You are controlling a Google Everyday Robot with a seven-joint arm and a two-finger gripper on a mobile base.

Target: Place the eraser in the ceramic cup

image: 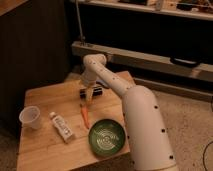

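The eraser [97,92] is a small black block lying on the wooden table [45,97] near its far edge. My gripper [90,96] hangs down from the white arm [135,110] right at the eraser and covers its middle. The eraser's dark ends show on both sides of the gripper. The ceramic cup [30,118] is small and whitish. It stands upright near the table's left edge, well to the left of the gripper.
A white labelled tube [62,126] lies between the cup and a thin orange stick [85,116]. A round green plate [106,136] sits at the front right by the arm. A dark shelf unit and a metal rail [150,57] stand behind the table.
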